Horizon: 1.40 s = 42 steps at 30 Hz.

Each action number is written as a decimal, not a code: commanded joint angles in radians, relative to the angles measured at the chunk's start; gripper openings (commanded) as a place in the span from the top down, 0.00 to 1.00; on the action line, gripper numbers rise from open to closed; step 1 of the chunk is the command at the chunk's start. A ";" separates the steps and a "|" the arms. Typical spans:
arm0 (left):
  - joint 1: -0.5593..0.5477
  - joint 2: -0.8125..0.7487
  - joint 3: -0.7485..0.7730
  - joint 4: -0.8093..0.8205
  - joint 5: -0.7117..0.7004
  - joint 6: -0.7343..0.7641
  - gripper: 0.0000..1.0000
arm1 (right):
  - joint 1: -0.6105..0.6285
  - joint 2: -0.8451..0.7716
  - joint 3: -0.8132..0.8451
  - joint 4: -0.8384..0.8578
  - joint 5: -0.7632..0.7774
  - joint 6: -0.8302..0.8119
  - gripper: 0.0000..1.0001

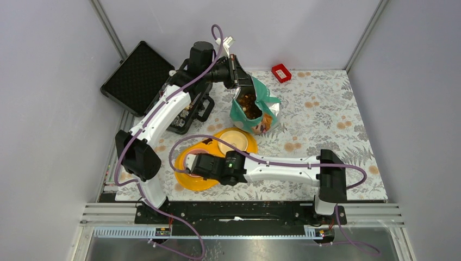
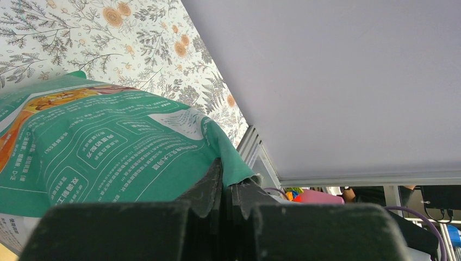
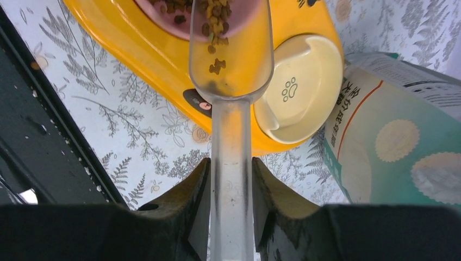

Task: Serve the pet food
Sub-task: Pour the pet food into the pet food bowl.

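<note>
Left gripper, top view: clamped on the rim of the pouch toward 12 o'clock on the flowered cloth, holding the mouth open over brown kibble inside. Right gripper low at 7 o'clock, over the yellow feeder, with the cream bowl bare. Black case at 10 o'clock and small red box at 1 o'clock, both well apart from the work.

Left wrist view: fingers pressed together on a fold of the teal pouch edge, printed panel stretching off to 9 o'clock.

Right wrist view: closed on the handle of a clear scoop, cup end pointing to 12 o'clock over a pink bowl. Some kibble lying in that bowl, a few pellets on the scoop's floor. Cream bowl with paw print at 2 o'clock, pouch at 4 o'clock.

Step in hand, by the look of it: pouring a scoopful into the pink bowl. Next, probably: tip further to shed the last pellets, then lift away without nudging the feeder. Back to the pouch mouth only if more is wanted.
</note>
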 commanded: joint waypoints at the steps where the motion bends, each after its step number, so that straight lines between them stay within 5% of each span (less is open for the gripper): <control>1: 0.033 -0.107 0.022 0.155 0.001 -0.020 1.00 | 0.021 0.007 -0.011 -0.042 0.042 -0.025 1.00; 42: 0.033 -0.090 0.035 0.178 0.009 -0.048 1.00 | 0.043 -0.023 0.113 -0.114 0.084 -0.054 1.00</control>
